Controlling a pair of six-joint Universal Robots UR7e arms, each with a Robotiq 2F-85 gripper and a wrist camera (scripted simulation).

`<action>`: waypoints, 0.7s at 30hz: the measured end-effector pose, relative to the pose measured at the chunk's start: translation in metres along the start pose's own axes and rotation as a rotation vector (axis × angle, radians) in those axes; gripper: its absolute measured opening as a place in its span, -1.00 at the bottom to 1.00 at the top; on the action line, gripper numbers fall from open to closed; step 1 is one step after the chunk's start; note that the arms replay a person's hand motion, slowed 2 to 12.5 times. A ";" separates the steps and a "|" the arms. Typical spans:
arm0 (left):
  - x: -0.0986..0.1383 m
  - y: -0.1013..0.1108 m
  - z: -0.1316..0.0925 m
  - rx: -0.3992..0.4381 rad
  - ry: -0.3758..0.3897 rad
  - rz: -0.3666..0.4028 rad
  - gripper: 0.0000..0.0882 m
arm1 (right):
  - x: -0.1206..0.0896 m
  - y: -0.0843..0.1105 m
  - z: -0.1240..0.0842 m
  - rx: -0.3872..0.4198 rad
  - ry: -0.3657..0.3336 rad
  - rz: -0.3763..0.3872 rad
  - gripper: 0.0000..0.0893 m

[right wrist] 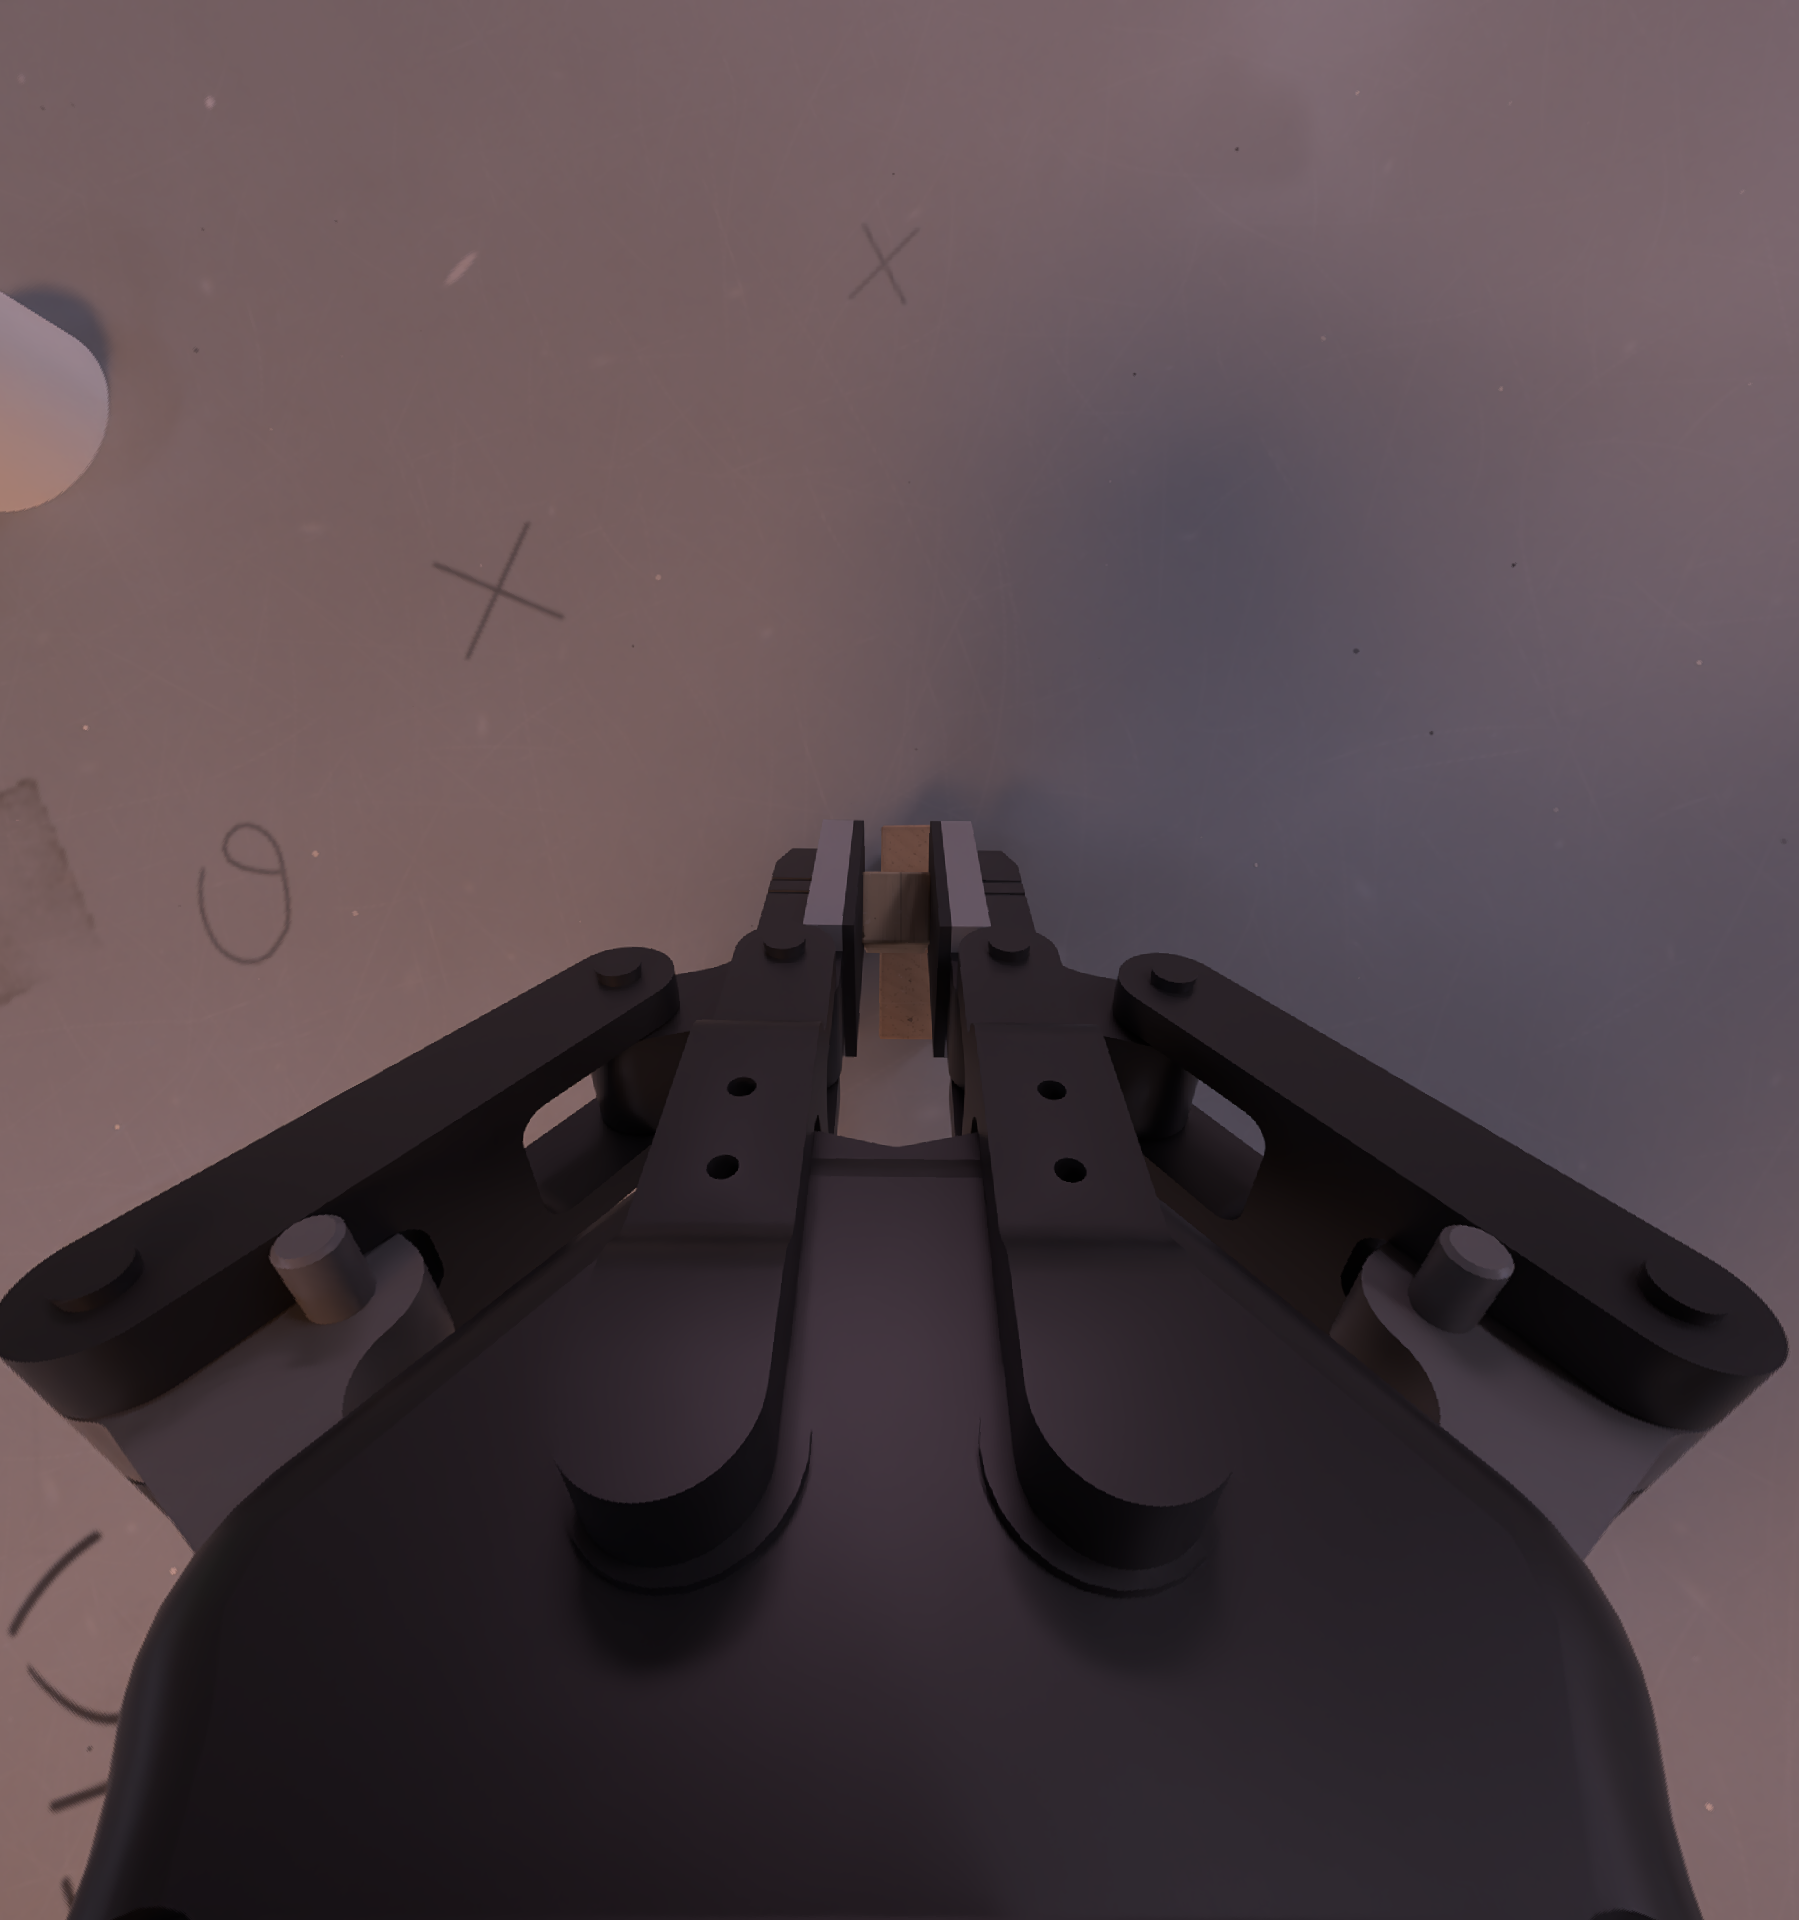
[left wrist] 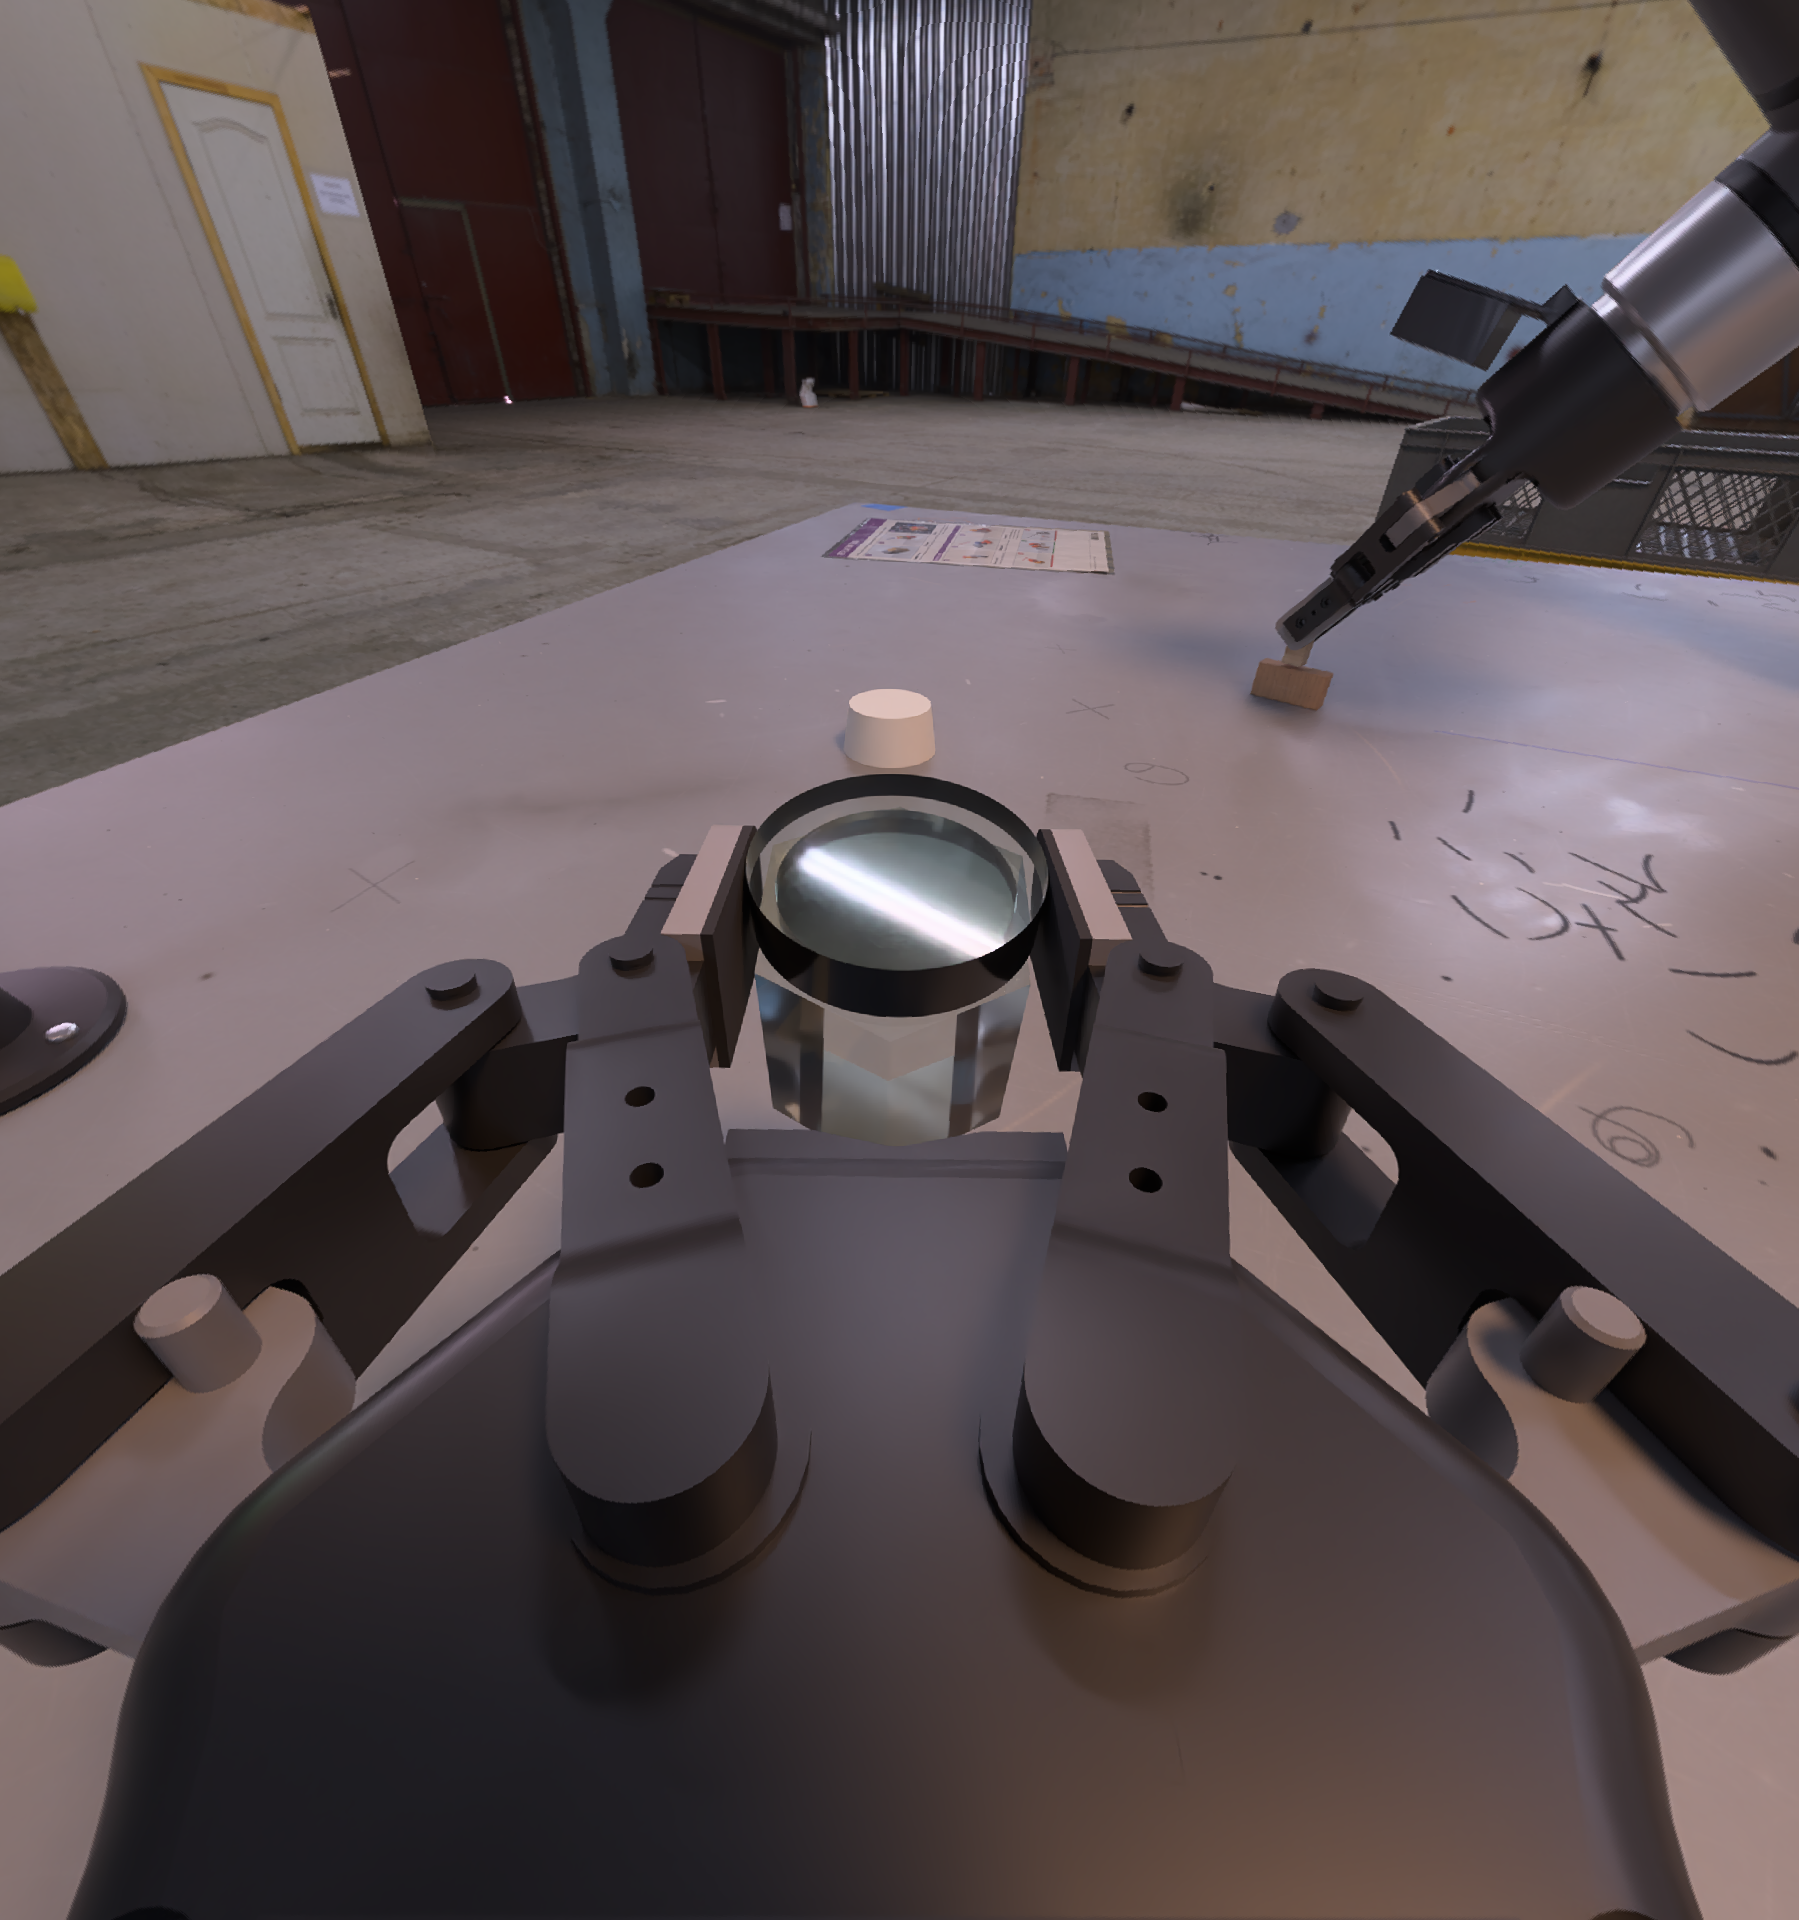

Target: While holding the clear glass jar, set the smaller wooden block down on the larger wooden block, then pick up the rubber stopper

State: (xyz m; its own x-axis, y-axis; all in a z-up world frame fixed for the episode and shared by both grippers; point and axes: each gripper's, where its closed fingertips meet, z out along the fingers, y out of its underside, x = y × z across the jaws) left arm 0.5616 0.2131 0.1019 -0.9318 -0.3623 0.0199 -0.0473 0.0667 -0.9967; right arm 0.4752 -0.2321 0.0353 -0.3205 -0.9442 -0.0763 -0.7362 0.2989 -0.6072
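Observation:
My left gripper [left wrist: 895, 883] is shut on the clear glass jar [left wrist: 890, 1060], which has a dark rim and stays upright just above the grey table [left wrist: 459, 935]. The white rubber stopper [left wrist: 890, 730] stands just beyond the jar; it also shows at the left edge of the right wrist view [right wrist: 12, 405]. My right gripper [right wrist: 897, 873], seen far right [left wrist: 1305, 623], is shut on the smaller wooden block [right wrist: 890, 904]. It holds that block [left wrist: 1294, 656] against the top of the larger wooden block [left wrist: 1290, 683], which shows between the fingers [right wrist: 900, 997].
A printed sheet [left wrist: 968, 545] lies at the table's far edge. A grey crate [left wrist: 1653, 499] stands behind the table at the right. A round arm mount [left wrist: 12, 1039] sits at the left. Pen marks cover the right side of the table.

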 end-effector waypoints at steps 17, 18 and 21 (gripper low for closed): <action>0.001 0.000 0.000 -0.004 0.001 0.006 0.05 | 0.001 0.005 0.003 -0.029 -0.003 0.001 -0.43; 0.001 0.001 0.000 -0.004 0.001 0.006 0.05 | 0.001 0.006 0.003 -0.030 -0.002 0.001 -0.41; 0.001 0.001 0.000 -0.004 0.001 0.006 0.05 | 0.001 0.006 0.004 -0.034 -0.001 0.001 -0.34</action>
State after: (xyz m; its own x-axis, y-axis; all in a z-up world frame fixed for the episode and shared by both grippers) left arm 0.5610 0.2125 0.1013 -0.9325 -0.3609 0.0144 -0.0436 0.0728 -0.9964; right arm 0.4723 -0.2318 0.0283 -0.3208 -0.9440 -0.0771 -0.7556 0.3041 -0.5802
